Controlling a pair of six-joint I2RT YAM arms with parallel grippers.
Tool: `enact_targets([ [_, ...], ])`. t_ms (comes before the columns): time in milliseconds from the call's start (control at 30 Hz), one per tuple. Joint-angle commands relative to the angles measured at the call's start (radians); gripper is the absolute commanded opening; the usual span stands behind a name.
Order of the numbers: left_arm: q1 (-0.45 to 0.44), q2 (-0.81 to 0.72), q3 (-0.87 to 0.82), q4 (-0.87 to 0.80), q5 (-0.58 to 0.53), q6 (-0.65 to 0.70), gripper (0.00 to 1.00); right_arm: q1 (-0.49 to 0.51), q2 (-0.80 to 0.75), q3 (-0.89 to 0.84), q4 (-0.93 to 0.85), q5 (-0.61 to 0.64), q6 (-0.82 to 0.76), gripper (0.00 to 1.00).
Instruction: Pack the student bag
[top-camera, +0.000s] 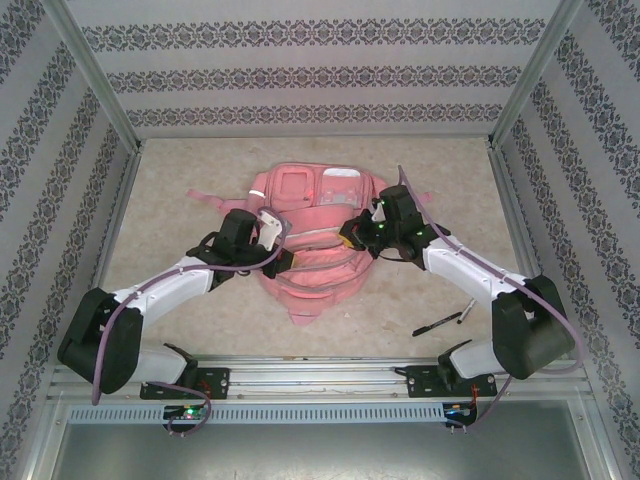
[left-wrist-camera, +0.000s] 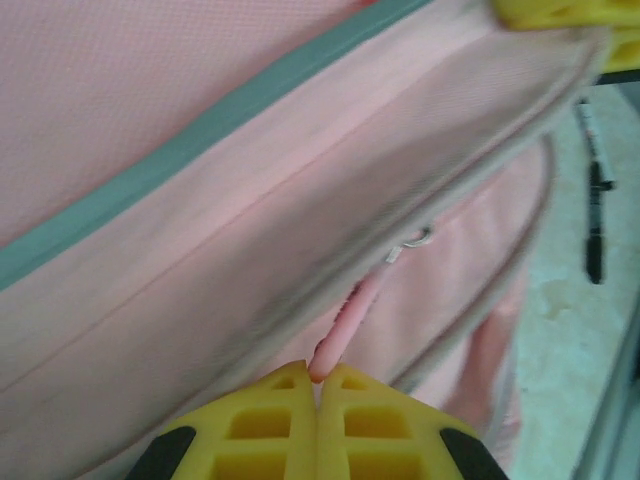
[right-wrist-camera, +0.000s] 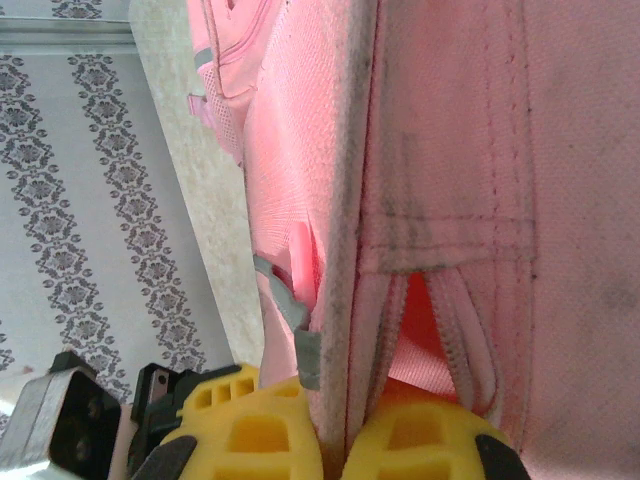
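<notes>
Left wrist, left claw (left-wrist-camera: 318, 388) pinching student bag's (left-wrist-camera: 150, 100) zip-pull (left-wrist-camera: 347, 325), right claw (right-wrist-camera: 335, 415) seemingly gripping seam (right-wrist-camera: 347, 280)

Matt woven cloth student bag (top-camera: 312, 275), metal rail (top-camera: 320, 370)

The student bag (top-camera: 310, 272) is a soft pink backpack lying flat, front up, in the middle of the table (top-camera: 170, 300). Two clear window pockets (top-camera: 292, 186) sit at its far end. A pale strip (left-wrist-camera: 200, 130) crosses the front, and straps (top-camera: 212, 196) trail out to either side. A pink zip pull (left-wrist-camera: 345, 325) stretches taut from one seam.
</notes>
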Motion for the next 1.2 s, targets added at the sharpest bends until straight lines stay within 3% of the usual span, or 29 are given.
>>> enact_targets([
  [0, 0.03, 0.016, -0.004, -0.096, -0.187, 0.068, 0.0, -0.027, -0.049, -0.005, -0.004, -0.019, -0.033, 0.0],
  [167, 0.112, -0.022, -0.026, -0.13, -0.383, -0.051, 0.0, -0.09, -0.061, -0.024, -0.022, -0.019, -0.055, 0.0],
  [233, 0.142, -0.035, -0.031, -0.144, -0.402, -0.096, 0.0, -0.126, -0.056, -0.033, -0.045, -0.012, -0.078, 0.0],
  [300, 0.145, -0.024, -0.022, -0.124, -0.275, -0.107, 0.0, -0.154, -0.048, -0.042, -0.077, 0.001, -0.103, 0.08],
  [400, 0.118, 0.034, -0.004, -0.011, 0.058, -0.14, 0.0, -0.152, -0.039, -0.051, -0.086, -0.002, -0.122, 0.04],
  [433, 0.094, 0.048, 0.008, 0.008, 0.121, -0.14, 0.06, -0.146, -0.037, -0.053, -0.077, -0.007, -0.121, 0.02],
  [467, 0.058, 0.057, 0.023, 0.018, 0.159, -0.121, 0.18, -0.136, -0.037, -0.053, -0.072, -0.011, -0.115, 0.0],
  [500, 0.012, 0.058, 0.038, 0.018, 0.146, -0.099, 0.34, -0.126, -0.037, -0.052, -0.067, -0.013, -0.105, 0.0],
  [567, -0.059, 0.066, 0.052, 0.052, 0.124, -0.072, 0.46, -0.112, -0.041, -0.047, -0.05, -0.022, -0.082, 0.0],
  [700, -0.09, 0.122, 0.069, 0.146, 0.095, -0.142, 0.48, -0.093, -0.046, -0.015, -0.046, -0.053, -0.054, 0.0],
  [833, -0.089, 0.182, 0.122, 0.09, 0.03, -0.153, 0.51, -0.085, -0.054, 0.01, -0.049, -0.089, -0.029, 0.0],
  [967, -0.088, 0.26, 0.198, 0.019, 0.034, -0.158, 0.54, -0.069, -0.058, 0.037, -0.054, -0.125, -0.018, 0.0],
  [1167, -0.088, 0.26, 0.227, 0.062, -0.016, -0.179, 0.59, -0.035, -0.054, 0.076, -0.078, -0.163, -0.039, 0.0],
])
